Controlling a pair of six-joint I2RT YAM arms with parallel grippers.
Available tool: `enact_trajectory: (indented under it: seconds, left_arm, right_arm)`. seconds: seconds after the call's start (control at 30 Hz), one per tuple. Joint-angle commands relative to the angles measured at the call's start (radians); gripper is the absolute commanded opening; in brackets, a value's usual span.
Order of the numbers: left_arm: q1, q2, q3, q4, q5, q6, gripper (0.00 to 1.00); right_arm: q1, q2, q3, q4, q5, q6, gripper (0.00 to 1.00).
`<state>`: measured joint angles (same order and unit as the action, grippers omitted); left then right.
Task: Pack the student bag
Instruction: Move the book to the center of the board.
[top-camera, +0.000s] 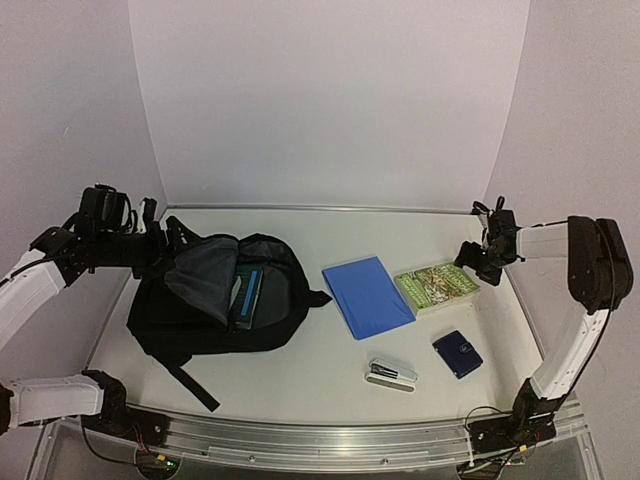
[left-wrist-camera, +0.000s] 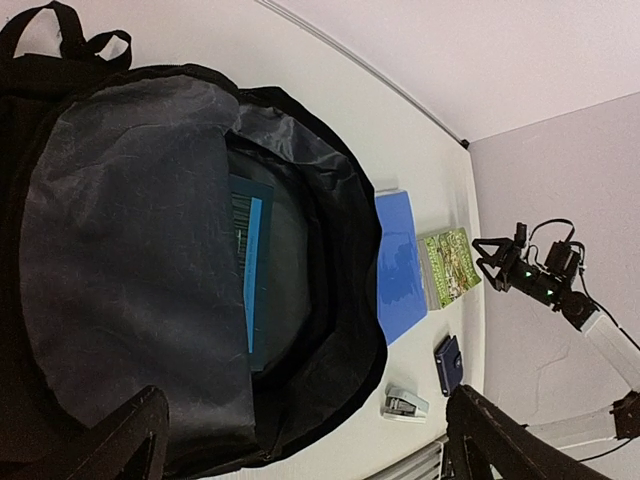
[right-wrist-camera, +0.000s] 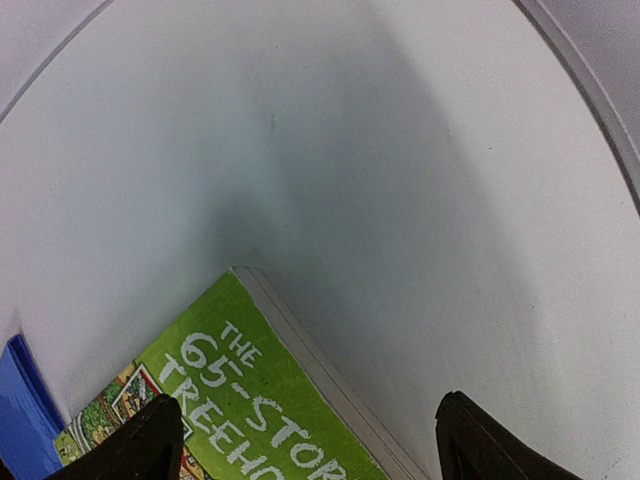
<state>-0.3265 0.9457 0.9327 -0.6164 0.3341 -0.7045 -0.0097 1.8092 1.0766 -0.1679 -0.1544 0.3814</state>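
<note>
1. The student bag (top-camera: 215, 295) lies open at the table's (top-camera: 300, 370) left. Inside I see only a strip of a blue book (left-wrist-camera: 250, 275); the lining hides the rest.
2. My left gripper (left-wrist-camera: 305, 430) hangs spread over it, empty.
3. My right gripper (right-wrist-camera: 310, 435) is spread above the green book (right-wrist-camera: 250, 410), whose title is cut off.

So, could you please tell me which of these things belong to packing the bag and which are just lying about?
Job in hand: student bag, book inside it, blue notebook, green book.
Possibly just lying about: stapler, navy case; they may be meant for packing too.
</note>
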Motion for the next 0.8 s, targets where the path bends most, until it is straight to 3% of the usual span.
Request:
enact_trajectory:
  seconds: [0.0,0.27,0.47,0.67,0.77]
  left_arm:
    - [-0.006,0.001,-0.029,0.087,-0.002,-0.042,0.96]
    - [-0.034,0.050,-0.027,0.140,0.016,-0.042,0.96]
    - [-0.096,0.099,0.025,0.138,-0.052,-0.015,0.95]
    - [-0.224,0.184,0.084,0.195,-0.119,-0.013,0.95]
    - [-0.315,0.274,0.117,0.256,-0.135,-0.025,0.95]
  right_arm:
    - [0.004,0.019,0.028,0.021,-0.131,-0.086,0.92]
    - [0.065,0.003,-0.054,0.025,-0.228,-0.080,0.83]
    - [0.195,-0.088,-0.133,0.024,-0.271,-0.041,0.79]
    - [0.285,-0.176,-0.165,0.023,-0.224,0.046,0.80]
    - [0.284,-0.209,-0.169,0.022,-0.149,0.089,0.87]
